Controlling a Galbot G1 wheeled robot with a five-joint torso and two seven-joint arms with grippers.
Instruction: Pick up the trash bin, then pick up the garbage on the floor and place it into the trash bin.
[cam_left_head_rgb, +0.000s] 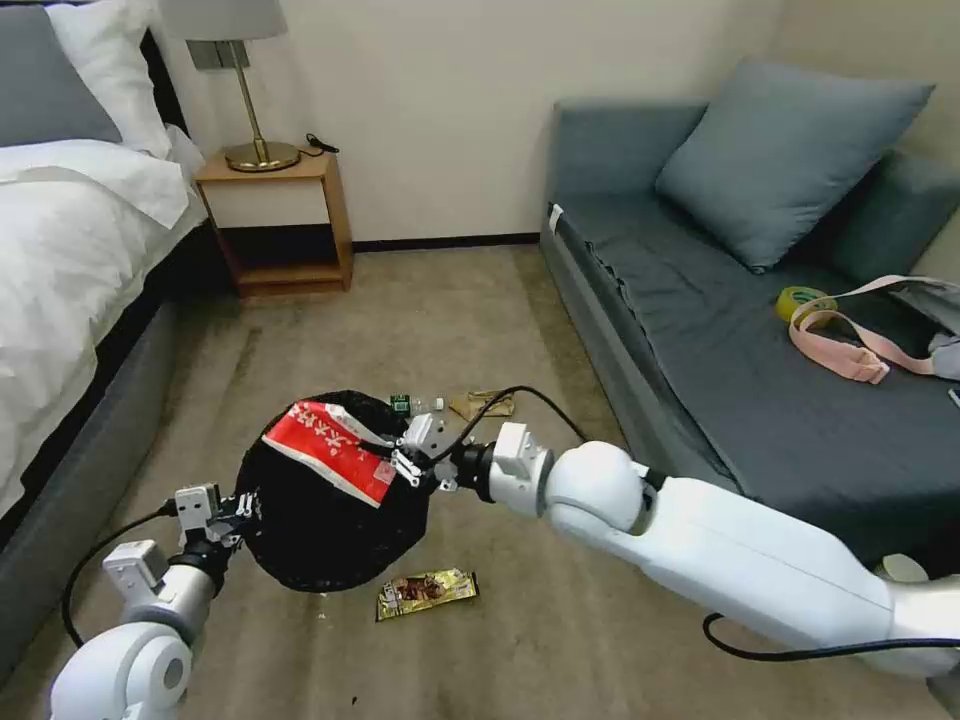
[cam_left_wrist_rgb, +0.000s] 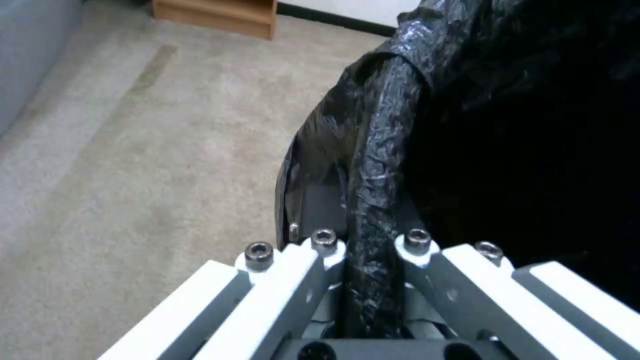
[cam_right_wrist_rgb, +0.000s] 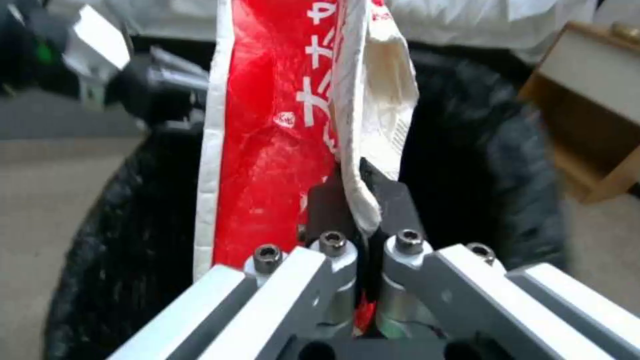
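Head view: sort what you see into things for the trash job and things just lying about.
Job: trash bin clamped at its rim by left gripper; red-and-white wrapper pinched by right gripper above it; gold-brown wrapper, bottle, paper bag on the floor.

Lying about: lamp, nightstand, pillow, pink strap, tape roll.

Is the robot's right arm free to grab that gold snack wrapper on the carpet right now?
No: the right gripper is shut on the red-and-white wrapper over the trash bin. The gold-brown wrapper lies uncovered on the floor beside the bin.

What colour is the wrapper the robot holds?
The wrapper is red with white edging and lettering; right wrist view shows it best.
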